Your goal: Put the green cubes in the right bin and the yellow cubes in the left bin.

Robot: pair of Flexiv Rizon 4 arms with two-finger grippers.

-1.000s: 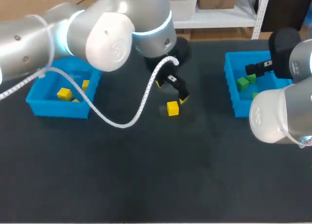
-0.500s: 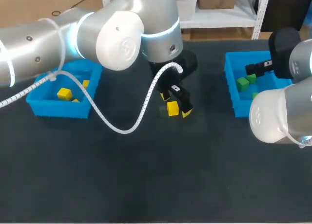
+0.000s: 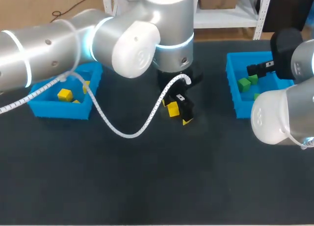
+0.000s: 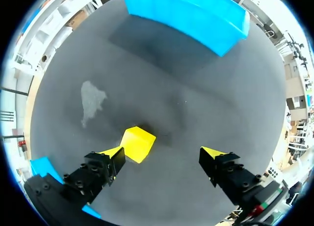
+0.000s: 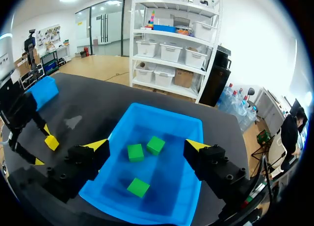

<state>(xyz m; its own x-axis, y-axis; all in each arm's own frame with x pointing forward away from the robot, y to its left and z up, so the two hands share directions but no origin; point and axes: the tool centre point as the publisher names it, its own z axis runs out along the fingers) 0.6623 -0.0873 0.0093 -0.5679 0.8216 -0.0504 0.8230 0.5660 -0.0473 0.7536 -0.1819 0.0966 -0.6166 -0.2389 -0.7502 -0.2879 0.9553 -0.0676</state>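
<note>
A yellow cube [image 3: 172, 109] lies on the dark table mid-way between the bins. My left gripper [image 3: 175, 111] stands open around it. In the left wrist view the cube [image 4: 137, 144] sits between the fingers of the gripper [image 4: 163, 155], close against one yellow tip and well apart from the other. My right gripper [image 5: 147, 146] hangs open over the right bin [image 5: 189, 125], which holds three green cubes [image 5: 135, 152]. The left bin [image 3: 59, 110] holds yellow cubes [image 3: 65, 94].
The right bin [image 3: 232, 91] stands at the table's right side with green cubes [image 3: 244, 84] showing beside my right arm [image 3: 289, 54]. A white cable loops from my left arm over the table in front of the left bin.
My left gripper has come down and forward over the yellow cube, so its fingers now straddle it. The right arm has not moved.
</note>
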